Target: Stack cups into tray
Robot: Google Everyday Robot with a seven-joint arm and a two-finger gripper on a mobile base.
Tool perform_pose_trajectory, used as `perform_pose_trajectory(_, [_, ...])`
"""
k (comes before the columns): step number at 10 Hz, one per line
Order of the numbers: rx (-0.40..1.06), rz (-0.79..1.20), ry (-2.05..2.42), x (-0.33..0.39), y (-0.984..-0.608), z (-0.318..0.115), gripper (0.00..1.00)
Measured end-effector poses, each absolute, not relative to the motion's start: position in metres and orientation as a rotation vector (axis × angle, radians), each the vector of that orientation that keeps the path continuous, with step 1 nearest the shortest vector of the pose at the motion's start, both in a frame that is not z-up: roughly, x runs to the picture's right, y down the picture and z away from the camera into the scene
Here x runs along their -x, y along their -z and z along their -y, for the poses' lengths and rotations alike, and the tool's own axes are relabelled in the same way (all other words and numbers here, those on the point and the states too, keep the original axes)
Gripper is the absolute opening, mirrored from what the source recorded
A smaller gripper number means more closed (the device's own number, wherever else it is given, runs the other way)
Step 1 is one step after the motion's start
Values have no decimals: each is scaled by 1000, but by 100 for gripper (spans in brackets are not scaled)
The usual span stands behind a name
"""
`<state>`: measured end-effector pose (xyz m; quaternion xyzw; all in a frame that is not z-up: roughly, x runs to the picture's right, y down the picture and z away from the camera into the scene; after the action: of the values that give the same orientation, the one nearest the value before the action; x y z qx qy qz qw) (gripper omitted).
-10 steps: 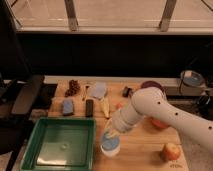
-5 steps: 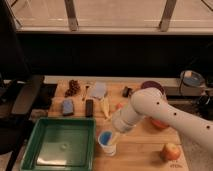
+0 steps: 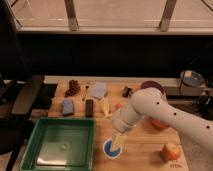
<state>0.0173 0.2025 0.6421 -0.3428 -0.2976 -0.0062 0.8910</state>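
A blue cup (image 3: 111,148) with a pale rim stands on the wooden table, just right of the green tray (image 3: 35,145), its opening facing up. I cannot make out a separate white cup; the pale rim may belong to it. My gripper (image 3: 119,140) hangs from the white arm (image 3: 150,107) that comes in from the right. It is above the cup. The tray sits at the front left, with nothing visible in it.
A red-yellow apple (image 3: 170,151) lies front right and an orange fruit (image 3: 160,124) behind the arm. A purple bowl (image 3: 151,86), banana (image 3: 105,106), brown bar (image 3: 89,107), blue sponge (image 3: 67,106) and dark cluster (image 3: 74,88) lie at the back. A dark chair (image 3: 25,97) stands left.
The cup shifted a little away from the tray and to the front, and it now shows its blue inside from above. My gripper stayed above it at the same height.
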Motion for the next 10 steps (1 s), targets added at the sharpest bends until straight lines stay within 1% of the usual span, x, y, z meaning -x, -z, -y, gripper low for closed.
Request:
perform_pose_trajectory(3, [704, 590, 5, -14, -648, -206, 80])
perform_pose_trajectory(6, [703, 538, -16, -6, -679, -223, 80])
perform_pose_trajectory(10, [718, 486, -71, -17, -705, -233, 80])
